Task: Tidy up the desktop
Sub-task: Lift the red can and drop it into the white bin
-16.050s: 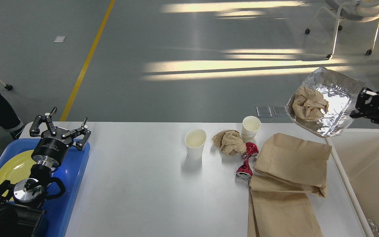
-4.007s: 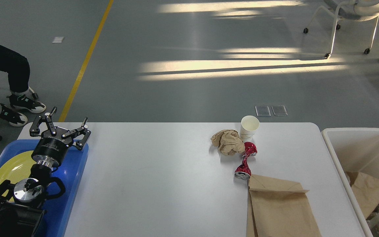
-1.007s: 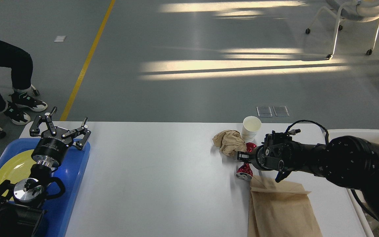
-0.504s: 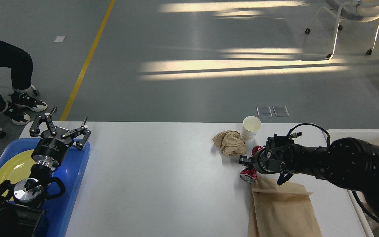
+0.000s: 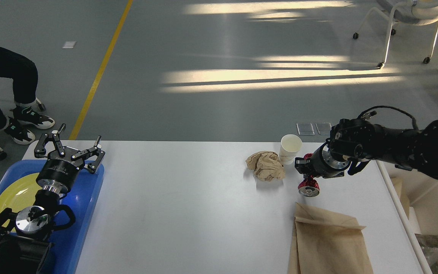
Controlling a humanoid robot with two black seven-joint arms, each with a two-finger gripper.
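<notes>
White desktop point(image 5: 188, 213): right tool point(image 5: 305, 172) grips crushed can point(image 5: 308, 186) (red).

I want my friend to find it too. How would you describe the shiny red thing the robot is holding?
Look at the big white desktop, toward its far right side. There the right gripper holds a crushed red can lifted just above the surface. It is the only shiny red thing, next to a brown crumpled paper ball, a white paper cup and a flat paper bag.

White desktop point(image 5: 188, 213), paper cup point(image 5: 291, 148), crumpled paper point(image 5: 265, 165), bag (flat) point(image 5: 329, 243)
</notes>
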